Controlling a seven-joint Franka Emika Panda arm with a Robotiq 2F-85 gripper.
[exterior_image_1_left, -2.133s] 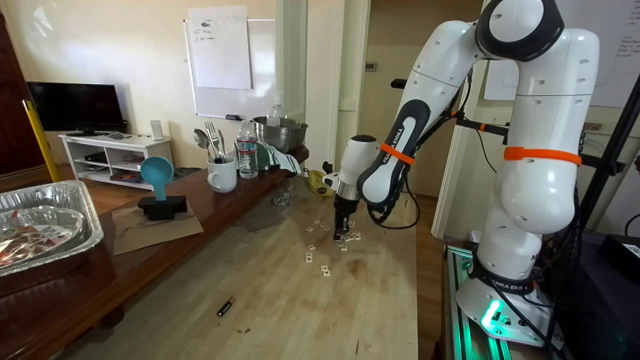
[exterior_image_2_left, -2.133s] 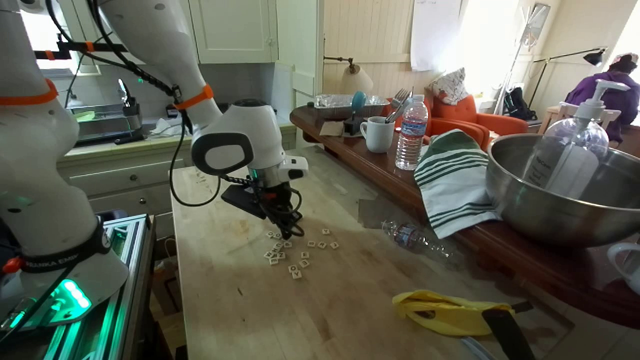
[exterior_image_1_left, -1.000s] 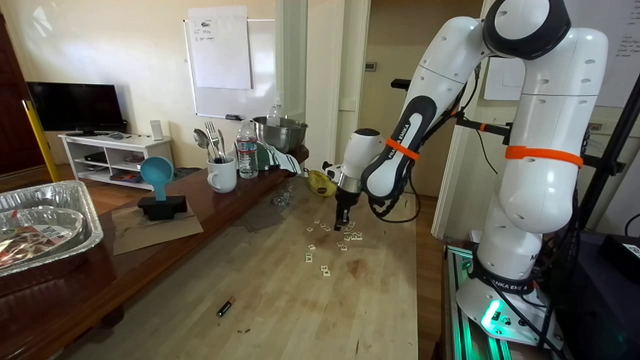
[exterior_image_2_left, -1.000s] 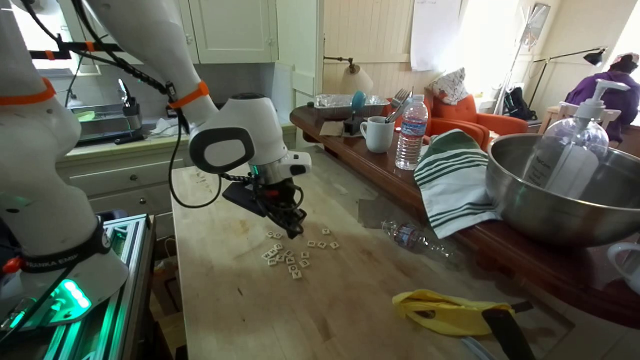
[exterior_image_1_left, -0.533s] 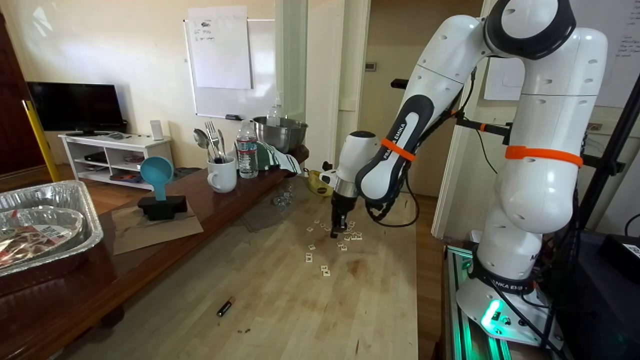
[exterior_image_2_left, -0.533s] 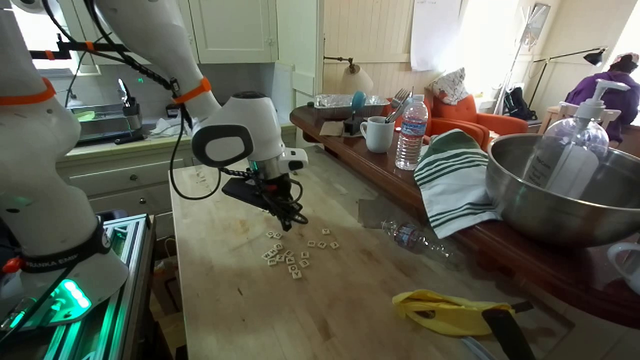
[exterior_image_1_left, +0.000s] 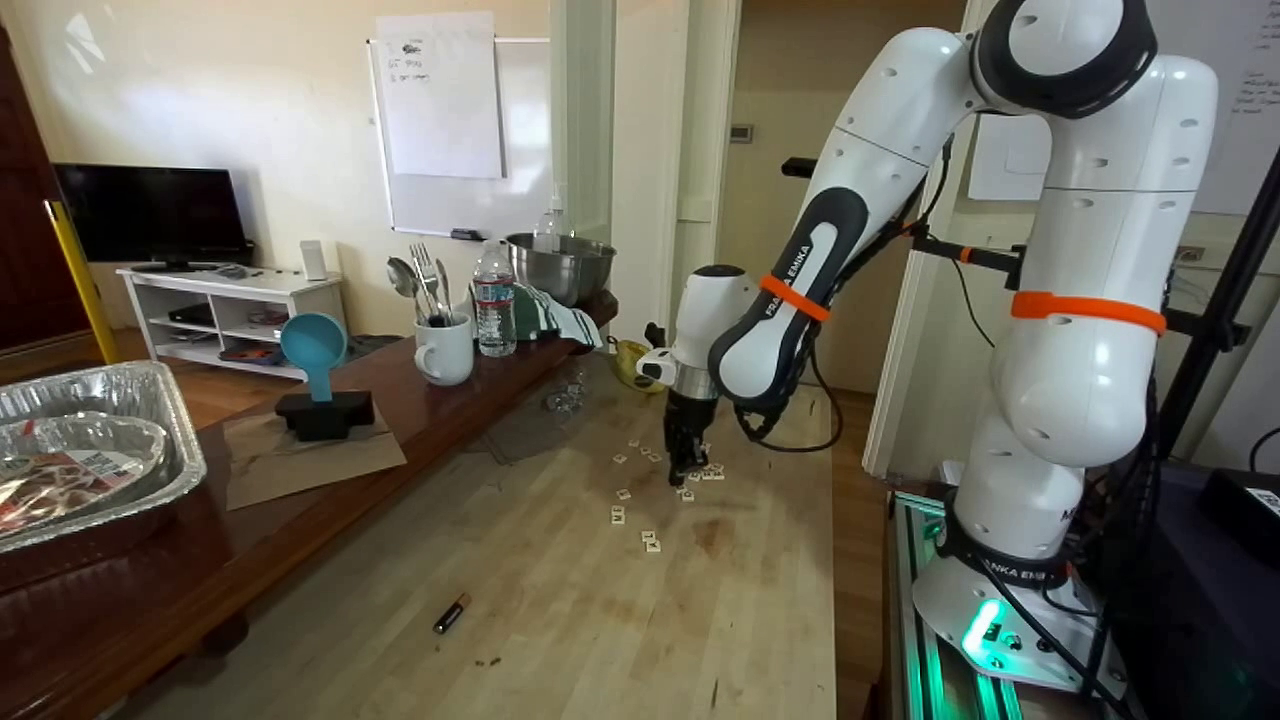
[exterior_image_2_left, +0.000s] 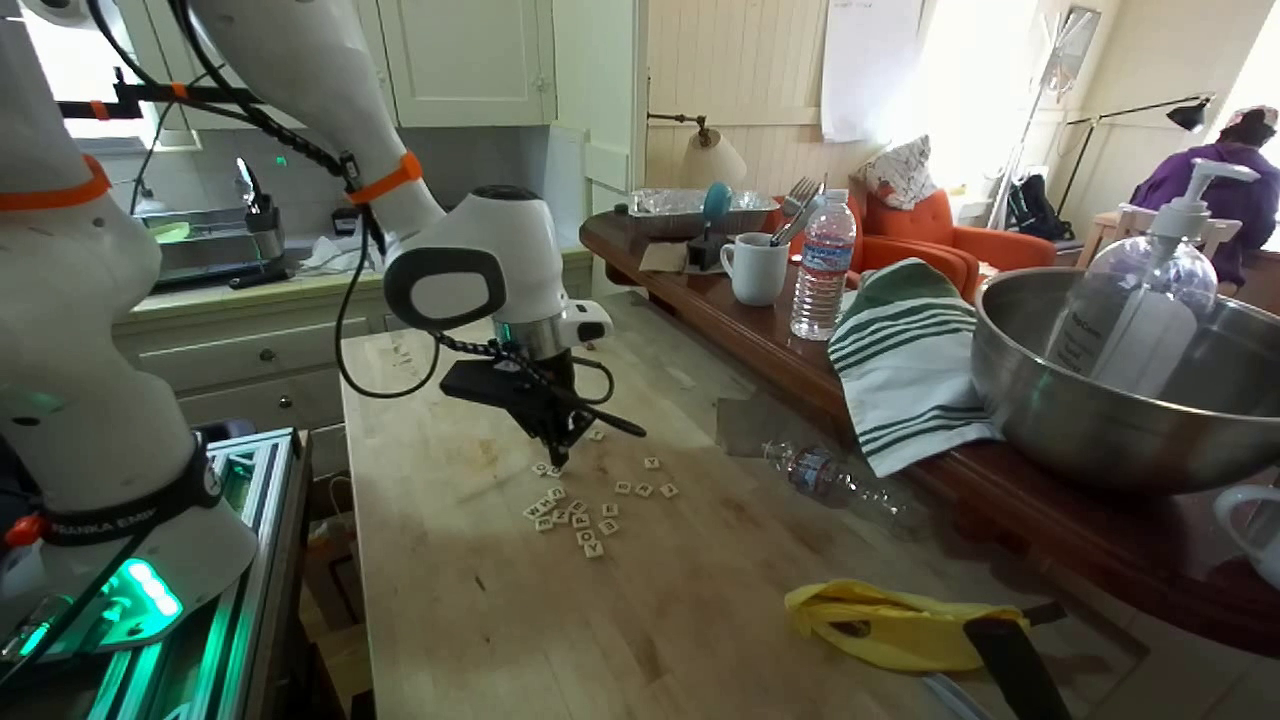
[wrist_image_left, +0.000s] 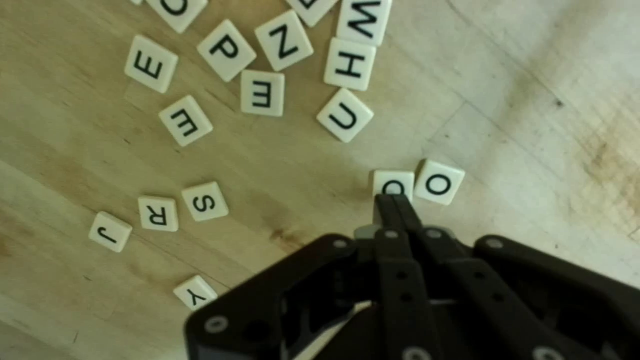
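My gripper (wrist_image_left: 392, 198) points down with its black fingers pressed together and nothing between them. In the wrist view its tips cover the lower part of a cream letter tile marked O (wrist_image_left: 393, 179); whether they touch it I cannot tell. A second O tile (wrist_image_left: 440, 182) lies right beside that one. Several more lettered tiles lie scattered, among them a U tile (wrist_image_left: 345, 116), an H tile (wrist_image_left: 350, 64) and an S tile (wrist_image_left: 205, 201). In both exterior views the gripper (exterior_image_1_left: 678, 480) (exterior_image_2_left: 558, 462) hangs low over the wooden table (exterior_image_2_left: 480, 640) at the tile group.
A battery (exterior_image_1_left: 451, 613) lies on the same table. A crumpled clear bottle (exterior_image_2_left: 815, 470) and a yellow bag (exterior_image_2_left: 890, 630) lie farther along. The raised dark ledge bears a mug of cutlery (exterior_image_2_left: 757, 272), a water bottle (exterior_image_2_left: 824, 268), a striped towel (exterior_image_2_left: 905, 370) and a steel bowl (exterior_image_2_left: 1010, 360).
My gripper was lower among the tiles, then rose, turned about its wrist and came down toward the two O tiles. A couple of nearby tiles shifted slightly early on. The fingers stayed together.
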